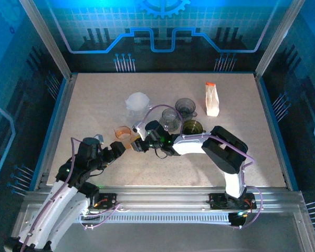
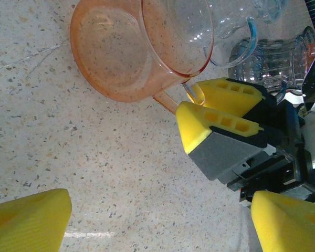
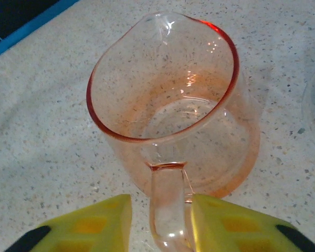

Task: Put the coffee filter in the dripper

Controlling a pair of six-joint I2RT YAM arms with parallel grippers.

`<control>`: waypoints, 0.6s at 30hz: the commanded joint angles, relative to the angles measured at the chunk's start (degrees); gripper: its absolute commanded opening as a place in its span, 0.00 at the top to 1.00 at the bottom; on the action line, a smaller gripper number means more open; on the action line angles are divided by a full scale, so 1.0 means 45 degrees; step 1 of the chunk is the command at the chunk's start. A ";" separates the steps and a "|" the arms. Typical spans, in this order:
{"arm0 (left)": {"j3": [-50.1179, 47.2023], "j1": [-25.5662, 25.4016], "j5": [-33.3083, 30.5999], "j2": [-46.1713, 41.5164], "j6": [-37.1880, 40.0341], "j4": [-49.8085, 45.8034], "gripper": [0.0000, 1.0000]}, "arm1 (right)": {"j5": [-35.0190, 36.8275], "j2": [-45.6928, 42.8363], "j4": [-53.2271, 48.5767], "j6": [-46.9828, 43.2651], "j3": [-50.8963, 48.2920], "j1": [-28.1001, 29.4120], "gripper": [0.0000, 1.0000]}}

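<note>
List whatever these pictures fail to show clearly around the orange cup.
- Right wrist view: the orange cup's handle runs off the bottom edge; whether the right pincer clamps it is unclear.
- Left wrist view: the left pincer's fingertips are cut by the bottom edge.
- Top view: the white object is too small to identify.

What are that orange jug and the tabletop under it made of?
The orange jug looks like clear tinted plastic or glass, glossy: the table's speckles show through it and its rim glints. I cannot tell which. The tabletop looks like speckled stone-pattern laminate or composite, smooth with a faint sheen.
</note>
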 commanded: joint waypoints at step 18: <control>-0.0104 0.0128 0.0459 -0.0058 -0.0048 0.0520 0.10 | 0.1598 -0.3608 -0.0874 -0.0377 -0.3608 0.0843 0.87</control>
